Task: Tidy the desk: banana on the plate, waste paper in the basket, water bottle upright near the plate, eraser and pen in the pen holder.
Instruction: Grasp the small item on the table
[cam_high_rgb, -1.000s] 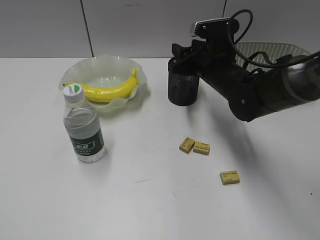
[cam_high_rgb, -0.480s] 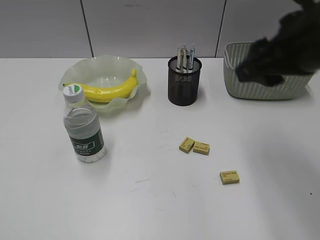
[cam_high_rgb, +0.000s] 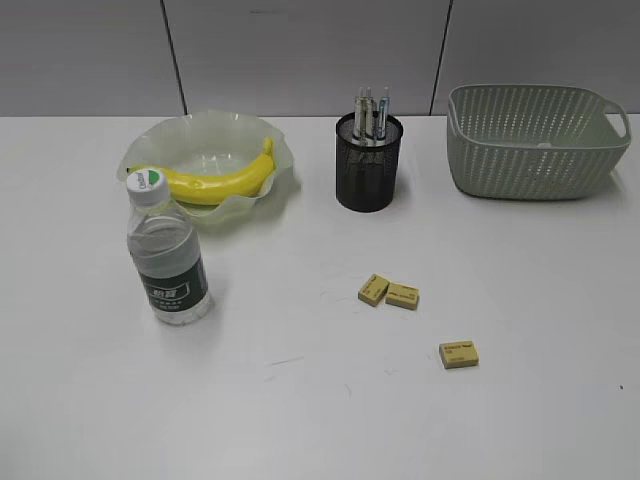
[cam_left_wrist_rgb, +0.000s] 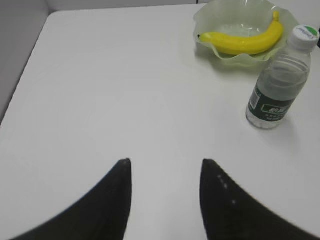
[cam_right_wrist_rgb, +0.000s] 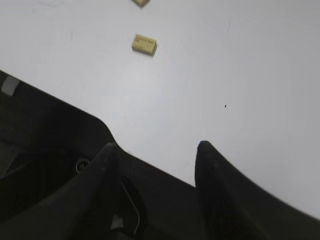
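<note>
On the white desk (cam_high_rgb: 300, 400) the banana (cam_high_rgb: 215, 182) lies in the pale green plate (cam_high_rgb: 160, 140) with the wavy rim, at the back left. The water bottle (cam_high_rgb: 166, 255) stands upright just in front of the plate, with its white cap on top. The black mesh pen holder (cam_high_rgb: 368, 165) stands at the back middle, and several pens (cam_high_rgb: 372, 112) stick out of it. The green basket (cam_high_rgb: 535, 140) is at the back right; I cannot tell what is inside it. Three small yellow erasers lie flat on the desk: a pair of erasers (cam_high_rgb: 388, 292) touching each other near the middle, and a single eraser (cam_high_rgb: 459, 354) a little nearer and to the right.

No arm shows in the exterior view. The left gripper (cam_left_wrist_rgb: 165, 170) hangs above bare desk at the left side, its two dark fingers apart with nothing between them. The right gripper (cam_right_wrist_rgb: 155, 150) is also spread, with nothing held, above the desk near the single eraser.
</note>
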